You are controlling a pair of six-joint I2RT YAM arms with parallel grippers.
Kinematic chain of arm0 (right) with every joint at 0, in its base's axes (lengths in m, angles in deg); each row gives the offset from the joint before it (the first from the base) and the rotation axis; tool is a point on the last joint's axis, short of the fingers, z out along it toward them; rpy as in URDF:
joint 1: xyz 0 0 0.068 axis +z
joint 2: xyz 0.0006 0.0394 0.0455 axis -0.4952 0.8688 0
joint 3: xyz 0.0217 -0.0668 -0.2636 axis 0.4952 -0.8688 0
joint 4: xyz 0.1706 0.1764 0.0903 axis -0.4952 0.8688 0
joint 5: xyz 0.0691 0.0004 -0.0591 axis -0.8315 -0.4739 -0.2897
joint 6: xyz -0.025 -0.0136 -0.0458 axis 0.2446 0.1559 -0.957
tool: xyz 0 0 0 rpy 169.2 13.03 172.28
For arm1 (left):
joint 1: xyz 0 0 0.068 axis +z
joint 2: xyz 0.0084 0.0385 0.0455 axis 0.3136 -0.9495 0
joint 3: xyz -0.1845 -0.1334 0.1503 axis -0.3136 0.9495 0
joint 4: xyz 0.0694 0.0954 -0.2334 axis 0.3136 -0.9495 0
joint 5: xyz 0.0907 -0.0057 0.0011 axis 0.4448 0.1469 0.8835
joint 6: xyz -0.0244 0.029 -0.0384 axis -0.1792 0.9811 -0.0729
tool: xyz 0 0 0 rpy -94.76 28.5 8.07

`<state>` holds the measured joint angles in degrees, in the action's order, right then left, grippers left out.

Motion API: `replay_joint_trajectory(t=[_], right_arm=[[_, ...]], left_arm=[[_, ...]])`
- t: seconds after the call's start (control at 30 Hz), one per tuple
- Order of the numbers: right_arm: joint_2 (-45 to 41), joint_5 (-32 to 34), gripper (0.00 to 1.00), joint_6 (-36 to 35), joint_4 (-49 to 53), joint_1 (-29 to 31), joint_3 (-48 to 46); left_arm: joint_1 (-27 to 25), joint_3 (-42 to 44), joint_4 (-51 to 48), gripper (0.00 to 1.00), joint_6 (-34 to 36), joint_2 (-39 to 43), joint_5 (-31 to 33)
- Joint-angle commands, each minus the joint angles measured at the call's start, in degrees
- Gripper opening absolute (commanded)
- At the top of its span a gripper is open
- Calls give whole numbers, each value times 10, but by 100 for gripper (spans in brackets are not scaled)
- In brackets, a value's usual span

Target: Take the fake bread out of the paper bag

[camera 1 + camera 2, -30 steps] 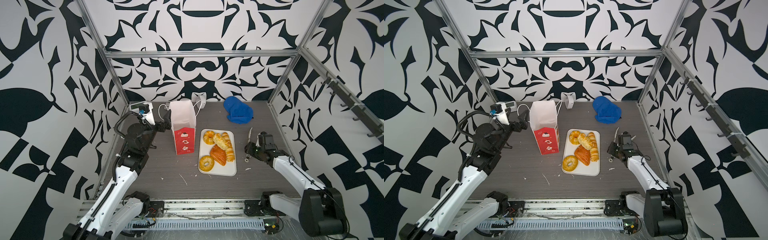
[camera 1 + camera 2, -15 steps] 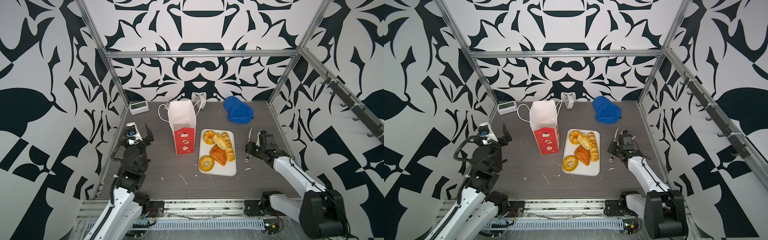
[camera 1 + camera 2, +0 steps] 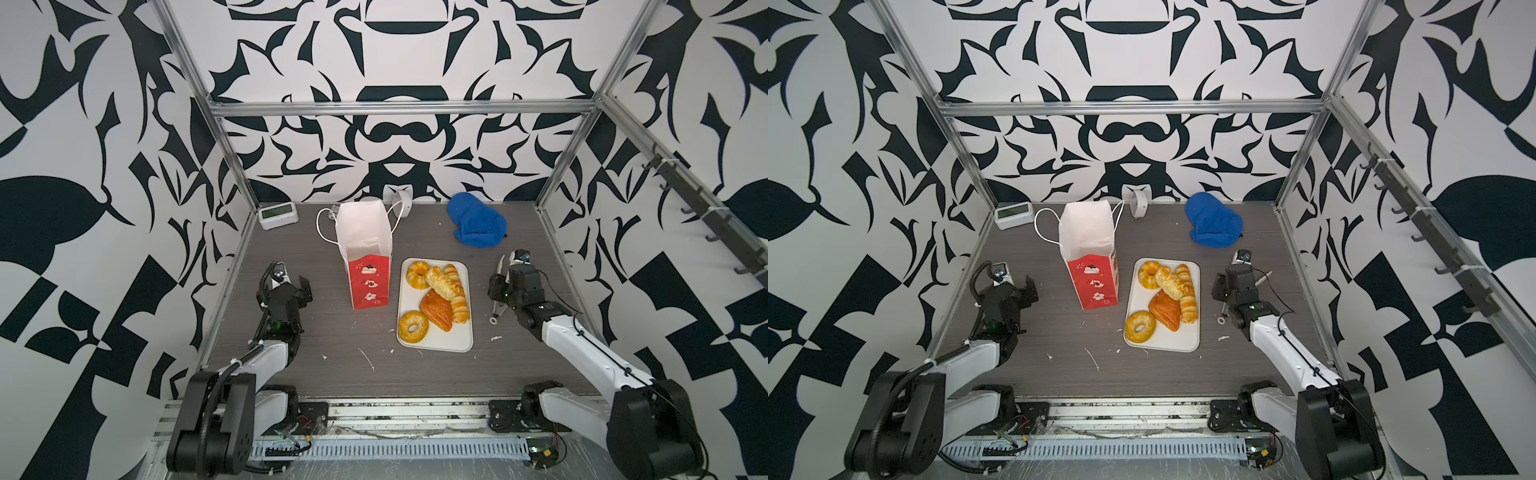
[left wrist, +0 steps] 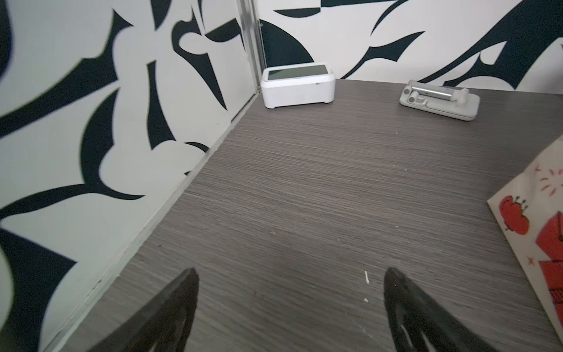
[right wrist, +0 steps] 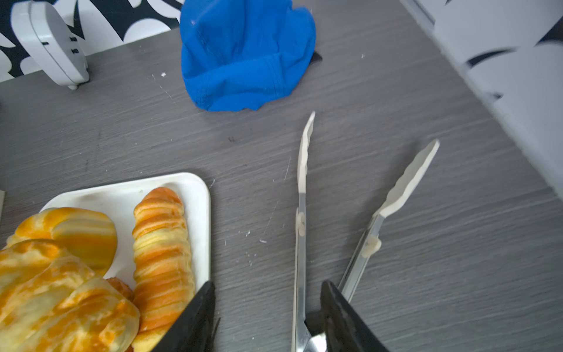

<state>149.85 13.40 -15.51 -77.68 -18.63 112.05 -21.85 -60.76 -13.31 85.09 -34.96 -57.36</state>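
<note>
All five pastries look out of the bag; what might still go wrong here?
The tongs lie on the table below the right tool's part-open fingers; lowering it may push them into the tray. The braided bun rests atop its neighbours and may roll off if bumped.

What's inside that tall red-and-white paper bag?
Through the open top of the paper bag only white inner walls show, no bread. Its floor is hidden behind its red front panel. Five glossy golden toy pastries lie on the flat white tray beside it.
</note>
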Motion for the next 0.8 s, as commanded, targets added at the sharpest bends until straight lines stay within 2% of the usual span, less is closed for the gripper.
replay_joint_trajectory(t=[0.0, 0.1, 0.2, 0.27, 0.33, 0.4, 0.43, 0.5, 0.6, 0.67, 0.73, 0.77], right_arm=[[-11, 68, 57, -26, -32, 7, 0], [-12, 99, 57, -35, -49, 8, -12], [-10, 128, 54, -48, -101, 10, -33], [0, 161, 52, -61, -163, 12, -54], [18, 191, 52, -82, -213, 12, -64], [49, 211, 53, -108, -256, 12, -63], [67, 213, 53, -123, -277, 12, -61], [114, 219, 53, -136, -305, 12, -54], [176, 250, 53, -178, -362, 22, -54], [204, 247, 53, -204, -447, 26, -80], [225, 249, 54, -224, -537, 28, -109], [225, 250, 55, -219, -536, 28, -113]], left_arm=[[24, -20, 89, 98, -20, -56, -71], [38, -37, 89, 98, -3, -82, -97], [65, -53, 123, 98, -19, -154, -132], [68, -50, 216, 98, -8, -218, -136], [68, -71, 93, 99, -28, -175, -134], [68, -63, 174, 100, -15, -208, -123], [68, -61, 169, 99, -17, -205, -121], [68, -78, 97, 99, -27, -185, -125], [68, -66, 155, 99, -20, -202, -119], [68, -73, 122, 99, -26, -192, -123], [68, -69, 138, 99, -26, -196, -122], [68, -68, 147, 99, -23, -200, -120]])
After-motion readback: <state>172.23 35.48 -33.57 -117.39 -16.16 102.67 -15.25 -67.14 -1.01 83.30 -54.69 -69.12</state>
